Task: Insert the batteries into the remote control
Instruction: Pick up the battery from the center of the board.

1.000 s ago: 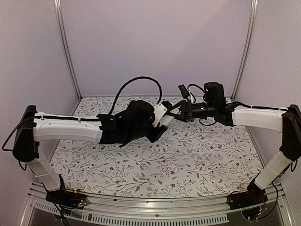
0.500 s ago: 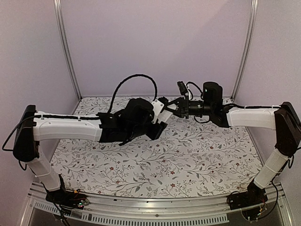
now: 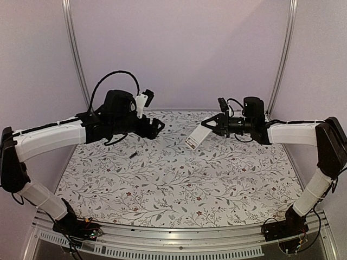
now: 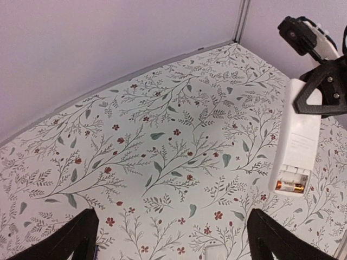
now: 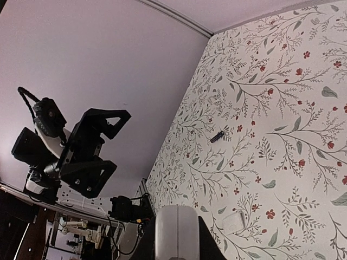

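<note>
Found right gripper (image 3: 210,125) clamped on upper end of remote control (image 3: 196,136), held tilted above floral table (image 3: 217,184), right of centre in overhead view. Found left gripper (image 3: 155,128) upper left of centre, jaws wide apart, gripping nothing. Noted in left wrist view, at right edge, uncovered compartment (image 4: 291,179) at remote's lower end, one battery (image 4: 289,187) visible inside. Noted second battery (image 3: 132,155) loose on table, left of centre overhead.

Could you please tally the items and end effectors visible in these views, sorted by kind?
Remote control: 1
Batteries: 2 (loose battery, seated battery)
Small white flat piece: 1
End effectors: 2 (left end effector, right end effector)
Total: 6
</note>
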`<state>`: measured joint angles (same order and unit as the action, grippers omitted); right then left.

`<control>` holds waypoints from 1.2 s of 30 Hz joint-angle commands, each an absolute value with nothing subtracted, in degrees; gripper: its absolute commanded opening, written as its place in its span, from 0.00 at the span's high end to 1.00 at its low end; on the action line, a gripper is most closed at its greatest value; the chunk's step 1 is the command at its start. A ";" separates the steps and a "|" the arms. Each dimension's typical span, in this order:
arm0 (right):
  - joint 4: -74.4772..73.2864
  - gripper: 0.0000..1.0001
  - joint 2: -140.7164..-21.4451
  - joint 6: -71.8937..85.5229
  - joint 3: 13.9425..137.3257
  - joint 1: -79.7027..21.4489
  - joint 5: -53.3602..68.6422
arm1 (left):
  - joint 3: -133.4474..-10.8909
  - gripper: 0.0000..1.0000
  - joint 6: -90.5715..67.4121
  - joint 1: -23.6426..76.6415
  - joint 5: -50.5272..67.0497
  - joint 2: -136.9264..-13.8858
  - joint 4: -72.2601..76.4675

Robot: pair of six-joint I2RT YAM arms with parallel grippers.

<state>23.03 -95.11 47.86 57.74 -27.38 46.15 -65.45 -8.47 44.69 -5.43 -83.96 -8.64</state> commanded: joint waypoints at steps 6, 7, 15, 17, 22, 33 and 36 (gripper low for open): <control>8.79 1.00 -94.64 38.57 58.60 -26.43 52.60 | -74.05 0.13 -2.81 30.89 -0.45 -94.49 -36.60; 7.92 1.00 -94.72 37.63 58.74 -26.43 53.03 | -75.14 0.15 -1.98 30.10 -0.66 -96.21 -38.49; 0.94 1.00 -94.91 32.45 59.65 -26.46 54.23 | -83.33 0.34 4.28 26.96 -1.12 -106.88 -47.03; 0.11 1.00 -94.94 31.88 59.68 -26.42 54.32 | -85.99 0.38 4.54 25.75 -1.32 -110.02 -49.34; -1.44 1.00 -94.63 30.83 59.51 -26.45 54.19 | -90.39 0.46 5.59 24.73 -1.35 -115.13 -52.35; -2.10 1.00 -94.79 30.41 59.25 -26.45 55.10 | -93.95 0.60 5.62 24.16 1.38 -122.07 -54.84; -2.19 1.00 -94.88 30.34 59.37 -26.44 55.17 | -94.19 0.63 5.42 24.17 2.45 -123.34 -55.15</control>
<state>-1.74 -95.11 31.05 58.02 -26.24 54.15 -92.82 5.19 24.69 -0.19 -121.38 -53.30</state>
